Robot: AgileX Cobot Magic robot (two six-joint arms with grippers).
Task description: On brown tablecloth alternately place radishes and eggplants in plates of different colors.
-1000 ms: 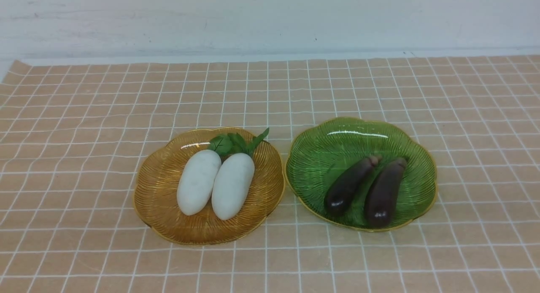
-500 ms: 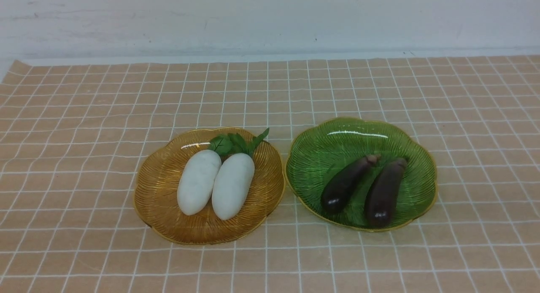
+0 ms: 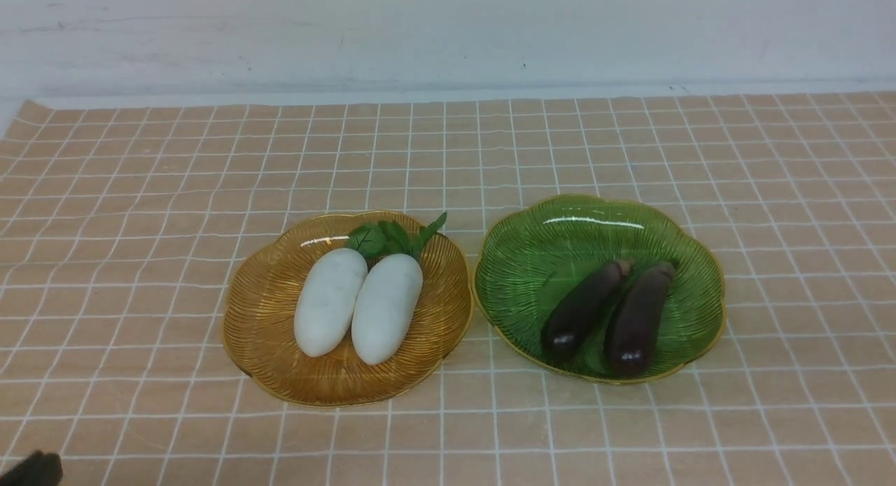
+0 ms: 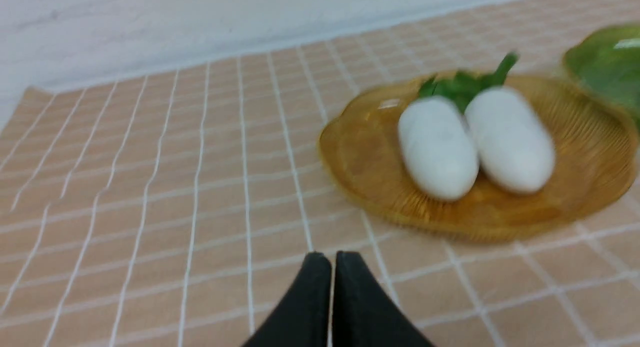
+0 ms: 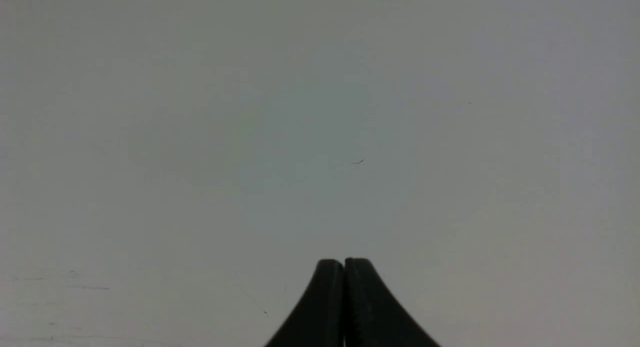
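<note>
Two white radishes lie side by side in the amber plate, leafy tops pointing away. In the green plate to its right rest two dark purple eggplants. Both plates sit on the brown tablecloth. My left gripper is shut and empty, low over the cloth on the near left of the amber plate and its radishes; its dark tip shows at the front view's bottom left corner. My right gripper is shut and empty, facing a plain grey-white surface.
A pale wall rises behind the cloth's far edge. Bare cloth surrounds both plates on every side. The green plate's edge shows beyond the amber one in the left wrist view.
The left eggplant rocked a little in the green plate and settled. A dark tip of my left gripper has come into the front view's bottom left corner.
</note>
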